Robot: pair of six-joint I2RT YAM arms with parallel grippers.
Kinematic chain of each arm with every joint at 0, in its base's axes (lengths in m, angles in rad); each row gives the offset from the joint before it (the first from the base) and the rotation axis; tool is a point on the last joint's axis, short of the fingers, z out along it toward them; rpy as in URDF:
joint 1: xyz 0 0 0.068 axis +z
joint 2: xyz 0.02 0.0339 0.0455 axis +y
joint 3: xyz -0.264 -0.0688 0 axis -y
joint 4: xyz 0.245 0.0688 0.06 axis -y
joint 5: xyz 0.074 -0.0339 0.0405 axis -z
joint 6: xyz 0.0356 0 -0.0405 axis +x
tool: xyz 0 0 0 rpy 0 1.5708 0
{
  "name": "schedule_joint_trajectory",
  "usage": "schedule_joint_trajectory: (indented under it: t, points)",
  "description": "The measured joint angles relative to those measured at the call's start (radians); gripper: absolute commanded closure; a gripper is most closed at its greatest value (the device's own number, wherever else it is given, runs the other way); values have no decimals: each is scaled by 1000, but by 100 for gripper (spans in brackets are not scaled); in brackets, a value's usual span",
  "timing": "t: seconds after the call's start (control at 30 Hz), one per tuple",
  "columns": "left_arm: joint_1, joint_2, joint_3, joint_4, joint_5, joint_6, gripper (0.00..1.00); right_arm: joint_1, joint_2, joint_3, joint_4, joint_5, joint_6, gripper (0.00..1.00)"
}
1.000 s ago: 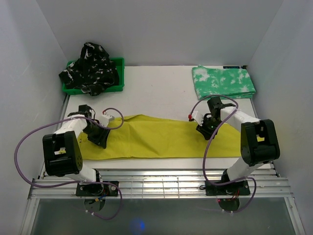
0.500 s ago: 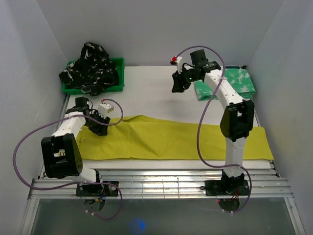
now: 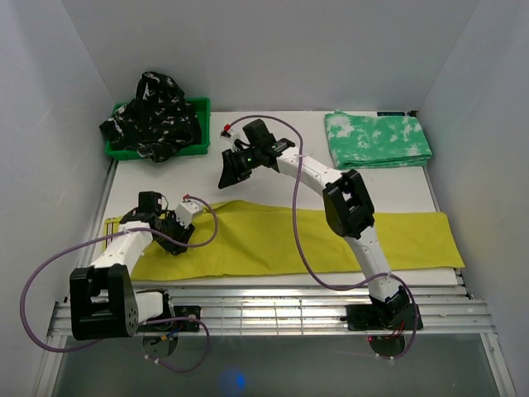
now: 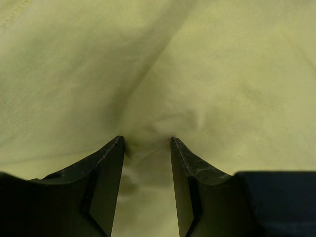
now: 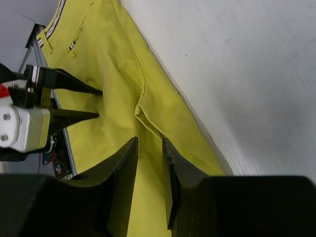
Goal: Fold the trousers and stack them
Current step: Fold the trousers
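The mustard-yellow trousers [image 3: 281,240] lie spread lengthwise along the front of the table, waistband at the left. My left gripper [image 3: 180,240] points down on their left part. In the left wrist view [image 4: 147,140] its jaws stand apart, tips pressed into puckered yellow cloth [image 4: 222,74]. My right gripper [image 3: 228,176] reaches far left and hovers over the trousers' back edge, jaws slightly apart and empty [image 5: 149,140]. Below it a fold of yellow cloth [image 5: 148,118] and the left gripper [image 5: 99,103] show. The green-and-white pair [image 3: 378,138] lies folded at the back right. The black patterned pair [image 3: 153,112] is heaped in the bin.
A green plastic bin [image 3: 203,124] stands at the back left. White walls close in on three sides. A metal rail [image 3: 273,310] runs along the front edge. Purple cables loop from both arms.
My right gripper let go of the trousers' right part, rose and swung across to the left. The left gripper moved back, then forward and right. The yellow trousers now lie flatter and longer.
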Motion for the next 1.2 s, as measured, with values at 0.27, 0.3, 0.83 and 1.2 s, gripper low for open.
schedule_joint_trajectory:
  t: [0.27,0.3,0.83,1.2]
  points:
    - [-5,-50,-58,7,-20,18,48,49,85,-3,89,-18,155,72]
    - [-5,-50,-58,7,-20,16,48,55,85,-6,91,-17,165,72]
    - [-5,-87,-83,27,-22,4,48,160,86,-52,124,31,196,56]
    - [-5,-96,-92,36,-22,-11,48,162,126,-50,124,68,188,56]
